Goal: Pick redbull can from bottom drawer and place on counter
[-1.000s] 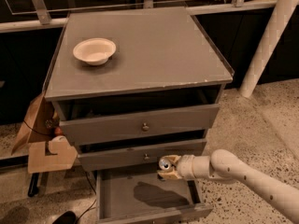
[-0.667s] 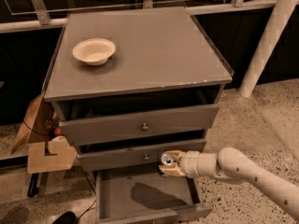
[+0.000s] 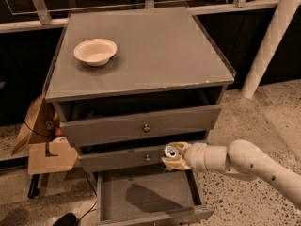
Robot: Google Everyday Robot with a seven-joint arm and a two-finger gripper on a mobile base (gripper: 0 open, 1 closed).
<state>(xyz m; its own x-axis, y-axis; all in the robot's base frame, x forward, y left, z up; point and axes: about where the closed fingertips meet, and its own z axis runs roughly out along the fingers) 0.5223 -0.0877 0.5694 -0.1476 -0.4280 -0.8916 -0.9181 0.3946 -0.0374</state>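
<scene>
My gripper (image 3: 173,156) is shut on the redbull can (image 3: 170,151), whose shiny silver top faces up and to the left. It holds the can in the air in front of the middle drawer, above the right part of the open bottom drawer (image 3: 146,194). The drawer's plain floor shows only the arm's shadow. The counter (image 3: 155,51) is the flat grey-brown cabinet top above. My white arm (image 3: 244,164) reaches in from the lower right.
A pale bowl (image 3: 95,51) sits on the counter's back left. The top drawer (image 3: 141,125) and middle drawer (image 3: 122,158) stand slightly pulled out. Cardboard pieces (image 3: 42,140) lean at the cabinet's left. A white post (image 3: 270,39) stands at the right.
My gripper has risen a little with the can, from just above the bottom drawer to the height of the middle drawer's front.
</scene>
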